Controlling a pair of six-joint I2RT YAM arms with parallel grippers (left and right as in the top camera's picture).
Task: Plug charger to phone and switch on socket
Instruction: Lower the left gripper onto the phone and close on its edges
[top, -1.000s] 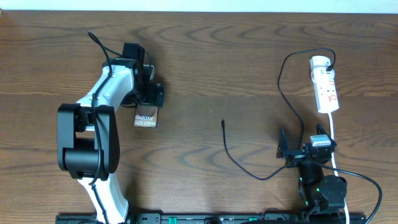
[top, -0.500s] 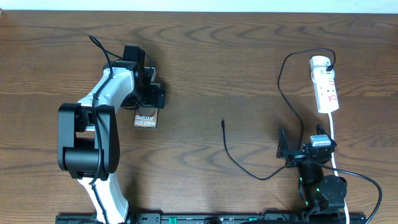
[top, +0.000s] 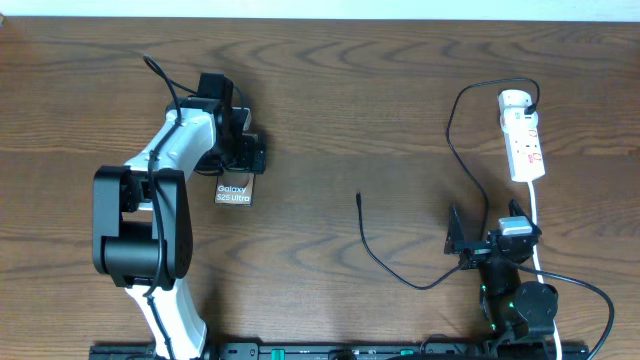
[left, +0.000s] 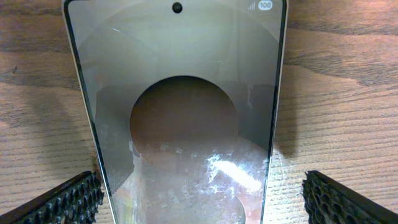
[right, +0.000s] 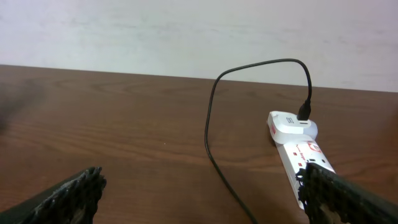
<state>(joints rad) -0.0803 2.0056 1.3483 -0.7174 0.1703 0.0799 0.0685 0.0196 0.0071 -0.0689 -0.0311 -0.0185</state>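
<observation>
The phone (top: 233, 192) lies flat at the table's left, its "Galaxy S25 Ultra" lettering showing below my left gripper (top: 243, 153). In the left wrist view the phone (left: 180, 106) fills the frame, brownish oval on its face, between my open fingers (left: 202, 199), the left one right at the phone's edge, the right one standing clear. The charger cable (top: 385, 262) runs from its loose tip (top: 359, 198) at mid-table round to its plug in the socket (top: 522, 135) at the far right. My right gripper (top: 490, 245) is open and empty near the front right; its view shows the cable (right: 214, 146) and socket (right: 298, 152).
The socket's white lead (top: 535, 225) runs down past my right gripper toward the front edge. A black rail (top: 330, 351) lines the table's front. A pale wall (right: 186, 31) stands behind the table's far edge.
</observation>
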